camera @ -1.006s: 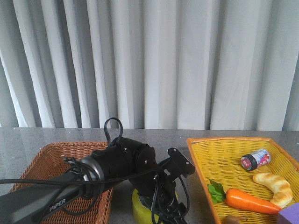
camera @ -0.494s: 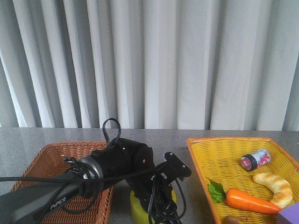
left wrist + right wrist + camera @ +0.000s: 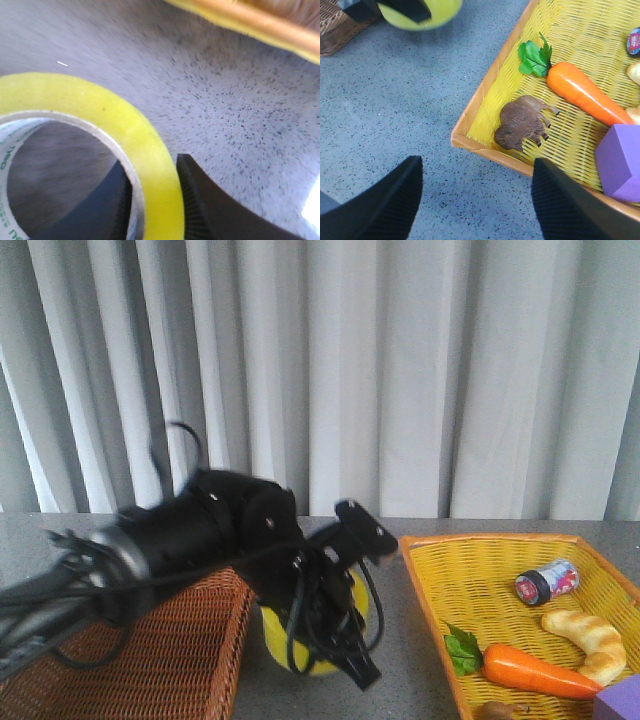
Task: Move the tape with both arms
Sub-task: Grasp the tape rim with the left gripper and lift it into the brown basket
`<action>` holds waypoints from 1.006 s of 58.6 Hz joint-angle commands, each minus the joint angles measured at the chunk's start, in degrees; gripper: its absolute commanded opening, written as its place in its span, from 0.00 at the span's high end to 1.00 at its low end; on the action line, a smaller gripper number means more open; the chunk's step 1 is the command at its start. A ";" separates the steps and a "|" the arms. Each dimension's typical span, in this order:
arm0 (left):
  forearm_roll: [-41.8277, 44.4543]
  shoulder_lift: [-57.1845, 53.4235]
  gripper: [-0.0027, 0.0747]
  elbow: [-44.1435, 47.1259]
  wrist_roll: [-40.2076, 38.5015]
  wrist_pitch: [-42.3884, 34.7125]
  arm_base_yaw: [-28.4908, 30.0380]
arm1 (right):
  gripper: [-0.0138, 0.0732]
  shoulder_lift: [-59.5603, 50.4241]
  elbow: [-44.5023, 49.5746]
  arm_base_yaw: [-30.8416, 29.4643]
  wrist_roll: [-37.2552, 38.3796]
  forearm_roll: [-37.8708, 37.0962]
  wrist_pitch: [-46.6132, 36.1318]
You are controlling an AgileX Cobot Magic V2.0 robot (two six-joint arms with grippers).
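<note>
The yellow tape roll [image 3: 318, 644] hangs in my black left gripper [image 3: 340, 640], lifted above the grey table between the two baskets. In the left wrist view the tape [image 3: 110, 112] fills the lower left of the frame, its wall pinched between my fingers [image 3: 210, 205], one inside the white core, one outside. In the right wrist view the tape [image 3: 422, 12] shows at the far edge with the left fingers on it. My right gripper [image 3: 476, 200] is open and empty, low over the table near the yellow basket's corner. It is out of the front view.
A brown wicker basket [image 3: 150, 650] stands at the left. A yellow basket [image 3: 470, 570] at the right holds a carrot [image 3: 535, 672], a bread piece [image 3: 592, 638], a small jar [image 3: 546, 582], a purple block [image 3: 620, 162] and a brown toy animal [image 3: 522, 122].
My left arm has risen and swung back to the left, lifting the tape off the table. The roll now hangs higher in the front view.
</note>
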 commanded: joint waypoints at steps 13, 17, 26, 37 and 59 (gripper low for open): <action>4.69 -10.70 0.76 -1.92 -5.42 3.22 8.53 | 0.32 -0.20 -1.42 -0.31 -0.04 -0.54 -3.91; 4.69 -10.50 0.76 -1.87 -6.24 5.00 11.52 | 0.32 -0.20 -1.42 -0.31 -0.04 -0.54 -3.91; 4.62 -8.26 0.76 -1.87 -6.89 7.22 17.22 | 0.32 -0.20 -1.42 -0.31 -0.04 -0.54 -3.87; 4.62 -3.37 0.76 -1.87 -7.09 7.92 20.45 | 0.32 -0.20 -1.42 -0.31 -0.04 -0.54 -3.87; 4.18 4.12 0.73 -1.87 -7.09 8.53 20.38 | 0.32 -0.20 -1.42 -0.31 -0.04 -0.54 -3.87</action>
